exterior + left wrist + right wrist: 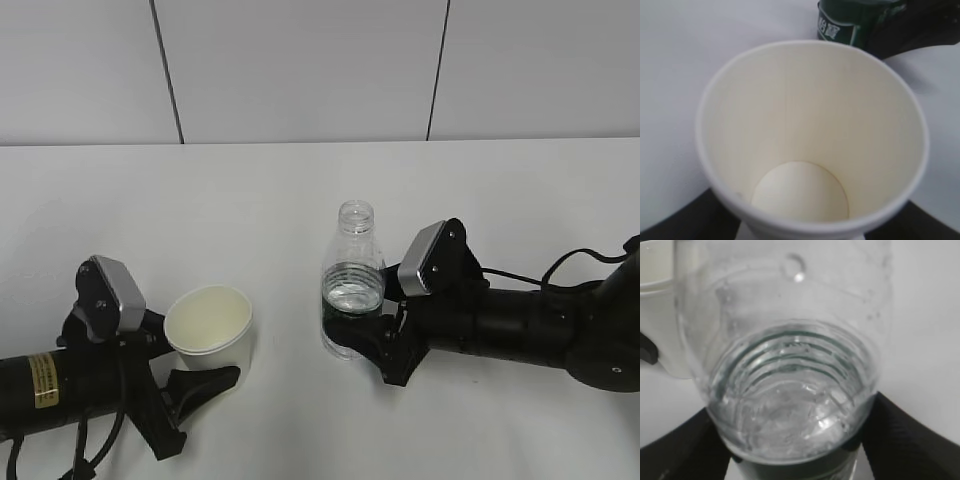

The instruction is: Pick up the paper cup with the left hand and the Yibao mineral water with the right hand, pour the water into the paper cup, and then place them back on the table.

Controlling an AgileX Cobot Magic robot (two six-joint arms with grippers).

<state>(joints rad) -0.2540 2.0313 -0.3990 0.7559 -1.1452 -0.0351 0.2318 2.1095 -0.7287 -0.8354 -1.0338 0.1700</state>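
Observation:
The paper cup (208, 322) stands upright on the white table (300, 200) at the front left, and its inside looks dry and empty. It fills the left wrist view (805, 130). My left gripper (203, 352) is shut on the cup, with a black finger (205, 386) on each side low on its wall. The uncapped Yibao mineral water bottle (353, 285) stands to the cup's right, with water up to about its green label. My right gripper (357, 340) is shut on the bottle's lower body. The bottle fills the right wrist view (790, 390), with black fingers (900, 440) against both its sides.
A grey panelled wall (300, 70) runs behind the table's far edge. A black cable (575, 262) loops above the right arm. The cup and the bottle stand a short gap apart.

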